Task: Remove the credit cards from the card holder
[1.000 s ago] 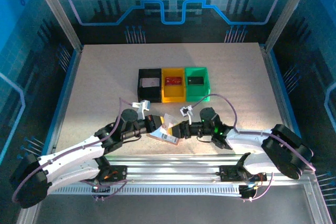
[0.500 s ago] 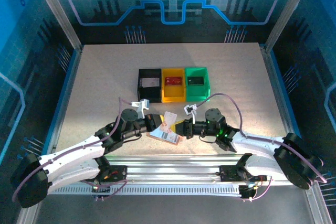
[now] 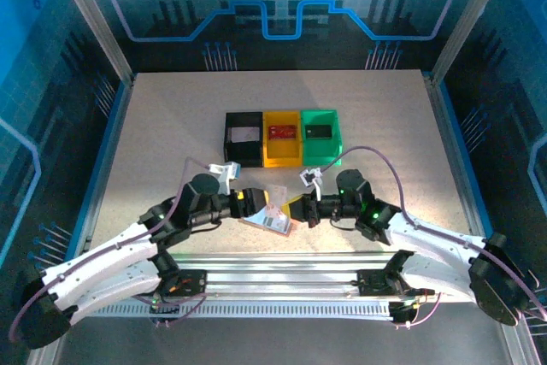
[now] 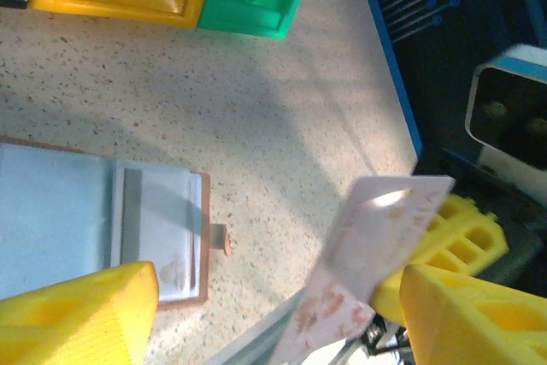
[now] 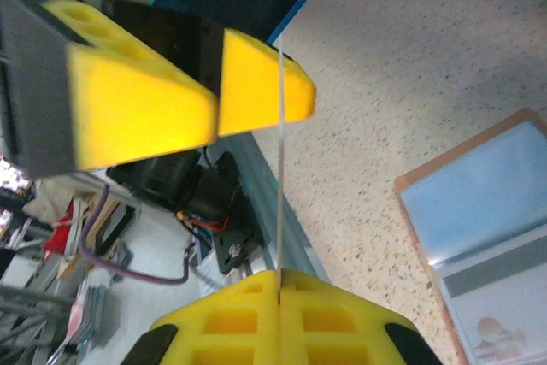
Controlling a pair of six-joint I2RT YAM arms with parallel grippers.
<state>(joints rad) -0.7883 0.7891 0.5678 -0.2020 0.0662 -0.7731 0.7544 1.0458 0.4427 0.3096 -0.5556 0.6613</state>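
The card holder (image 3: 267, 221) lies open on the tabletop (image 3: 171, 126) between the two hands. One whitish card (image 4: 376, 245) is out, pinched by the right hand (image 5: 279, 297). The left hand (image 3: 254, 201) stands wide, holding nothing. Three bins (image 3: 282, 156) behind each contain a card, so depositing this one appears to remain. The right wrist view shows the pinch edge-on; the top view shows the bin contents.

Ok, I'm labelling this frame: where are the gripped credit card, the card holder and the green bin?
credit card (image 4: 367, 245), left wrist view, middle of its pale face.
card holder (image 4: 154, 220), left wrist view, grey inner pocket.
green bin (image 4: 256, 4), left wrist view, outer wall.
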